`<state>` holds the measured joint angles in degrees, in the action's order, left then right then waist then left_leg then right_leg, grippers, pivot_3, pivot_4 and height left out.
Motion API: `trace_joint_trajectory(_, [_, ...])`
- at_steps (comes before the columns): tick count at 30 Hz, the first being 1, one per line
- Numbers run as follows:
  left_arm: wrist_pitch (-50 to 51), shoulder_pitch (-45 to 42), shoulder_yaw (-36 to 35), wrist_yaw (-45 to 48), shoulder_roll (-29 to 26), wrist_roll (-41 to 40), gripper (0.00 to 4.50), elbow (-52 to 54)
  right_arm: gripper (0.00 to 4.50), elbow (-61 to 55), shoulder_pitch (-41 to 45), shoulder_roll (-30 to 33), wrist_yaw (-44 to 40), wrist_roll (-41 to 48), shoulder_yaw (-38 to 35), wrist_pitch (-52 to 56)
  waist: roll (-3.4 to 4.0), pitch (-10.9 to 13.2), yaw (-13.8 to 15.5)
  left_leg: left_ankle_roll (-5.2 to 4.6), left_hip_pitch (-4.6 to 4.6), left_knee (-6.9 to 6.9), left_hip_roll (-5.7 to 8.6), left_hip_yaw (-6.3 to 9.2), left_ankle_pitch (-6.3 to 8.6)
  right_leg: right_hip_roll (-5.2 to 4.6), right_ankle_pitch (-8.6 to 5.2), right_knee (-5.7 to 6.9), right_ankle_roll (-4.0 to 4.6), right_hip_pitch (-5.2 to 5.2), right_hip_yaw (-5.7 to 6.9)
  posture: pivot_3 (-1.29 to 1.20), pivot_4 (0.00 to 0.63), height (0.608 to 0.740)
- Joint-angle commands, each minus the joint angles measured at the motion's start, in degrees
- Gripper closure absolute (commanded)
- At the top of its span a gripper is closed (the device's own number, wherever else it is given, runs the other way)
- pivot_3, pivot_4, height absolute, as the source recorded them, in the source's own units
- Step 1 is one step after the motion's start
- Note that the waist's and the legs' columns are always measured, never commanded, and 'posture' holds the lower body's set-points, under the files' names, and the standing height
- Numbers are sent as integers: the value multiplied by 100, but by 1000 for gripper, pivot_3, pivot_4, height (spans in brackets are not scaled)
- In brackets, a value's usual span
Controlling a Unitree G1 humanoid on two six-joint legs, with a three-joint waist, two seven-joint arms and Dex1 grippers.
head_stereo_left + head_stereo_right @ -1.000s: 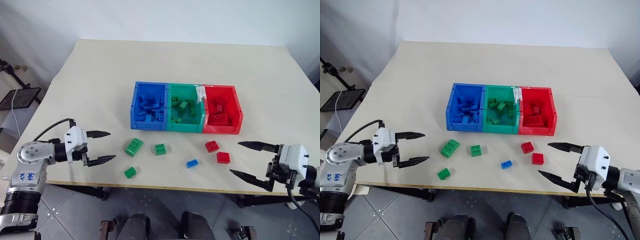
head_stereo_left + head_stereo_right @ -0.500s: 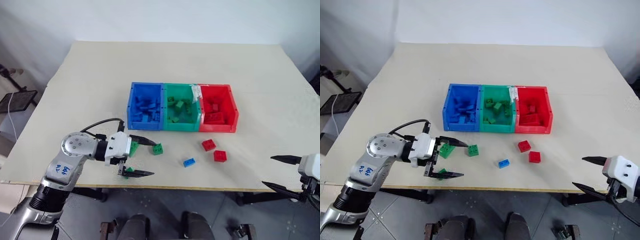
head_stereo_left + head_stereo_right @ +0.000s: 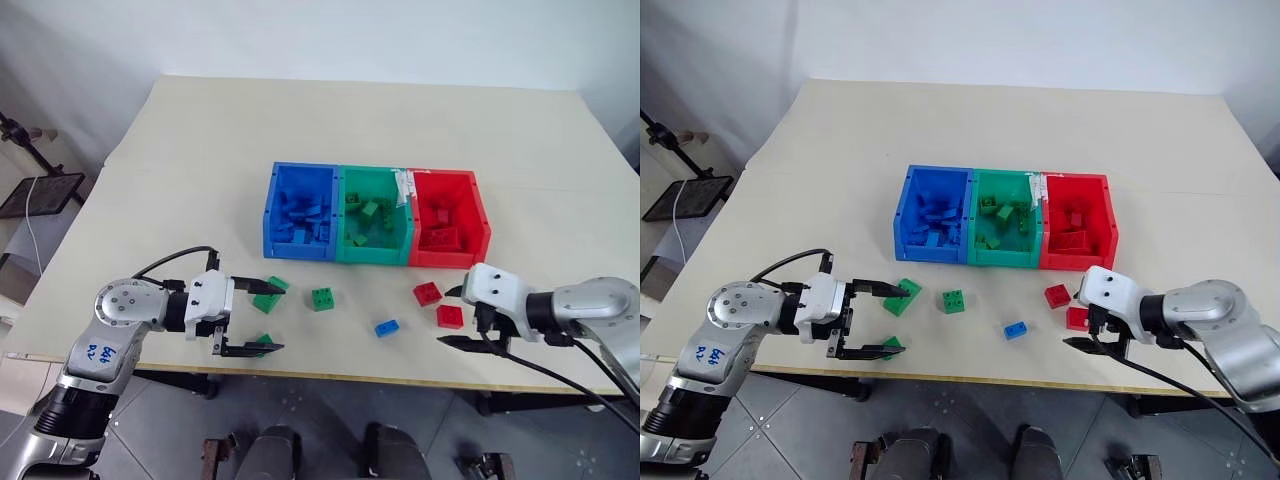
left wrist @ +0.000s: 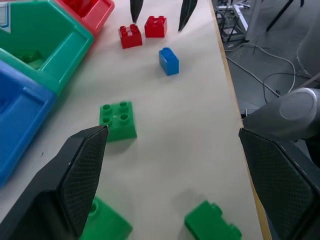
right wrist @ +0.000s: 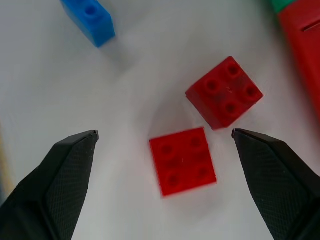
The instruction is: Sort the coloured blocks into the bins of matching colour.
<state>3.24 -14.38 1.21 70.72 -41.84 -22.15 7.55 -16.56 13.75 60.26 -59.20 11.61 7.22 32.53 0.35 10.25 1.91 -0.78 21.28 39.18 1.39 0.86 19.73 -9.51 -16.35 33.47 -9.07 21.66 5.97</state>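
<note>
The joined blue (image 3: 296,250), green (image 3: 372,255) and red (image 3: 448,259) bins stand mid-table, each holding several blocks of its own colour. Loose blocks lie in front of them: a green oblong (image 3: 268,297), a small green (image 3: 262,341), a green square (image 3: 321,298), a blue (image 3: 385,327) and two reds (image 3: 427,293) (image 3: 452,318). My left gripper (image 3: 284,318) is open, with one finger over the green oblong and the other by the small green block. My right gripper (image 5: 165,133) is open, its fingers on either side of the nearer red block (image 5: 182,161) without touching it.
The loose blocks lie close to the front edge of the beige table (image 3: 350,130), with floor beyond it. A black stand (image 3: 35,190) sits off the table's left side. The tabletop is bare behind and beside the bins.
My right gripper has swung in from the table's right corner and dropped over the nearer red block. My left gripper has moved right to the green blocks.
</note>
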Motion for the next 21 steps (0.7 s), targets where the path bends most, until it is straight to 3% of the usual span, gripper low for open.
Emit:
trace_joint_trajectory(1, [-62,135,-177,-21,-108,-54,0,189,946,128,145,9,-51,-255,147,-149,0,0,-42,1,-1,0,3,-2,0,0,0,0,-1,0,2,0,150,740])
trace_joint_trajectory(7, [-138,140,-221,-100,-87,-20,0,143,2918,85,24,245,-331,-327,110,-348,0,0,-37,6,-10,1,5,-13,-4,6,0,4,-1,-3,12,0,150,740])
trace_joint_trajectory(8, [-95,145,-252,-172,-49,-61,0,161,3056,90,-5,200,-294,-227,-47,-321,-1,0,-37,6,-12,2,4,-13,-4,6,0,5,-1,-5,12,0,150,740])
trace_joint_trajectory(11, [165,203,-292,-271,-34,-227,0,270,3052,125,-23,52,-171,5,-433,-316,0,0,-46,6,-12,2,-2,-13,-4,6,0,6,-1,-5,11,0,150,740])
trace_joint_trajectory(15, [182,325,-471,-608,72,-218,0,267,3052,226,511,-589,139,1050,-1484,335,3,3,-78,8,-14,2,-9,-18,-4,6,0,7,-1,-3,10,0,150,740])
trace_joint_trajectory(18, [156,365,-792,-949,153,-191,0,-16,3052,795,1170,-919,783,1043,-1923,329,4,3,-76,9,-17,2,-10,-19,-4,7,1,9,0,-3,10,0,150,740])
trace_joint_trajectory(21, [132,435,-966,-1063,117,-164,0,-106,3052,1372,1625,-1065,1186,681,-1902,-212,4,3,-60,11,-17,2,-7,-17,-3,8,1,14,0,0,11,0,150,740])
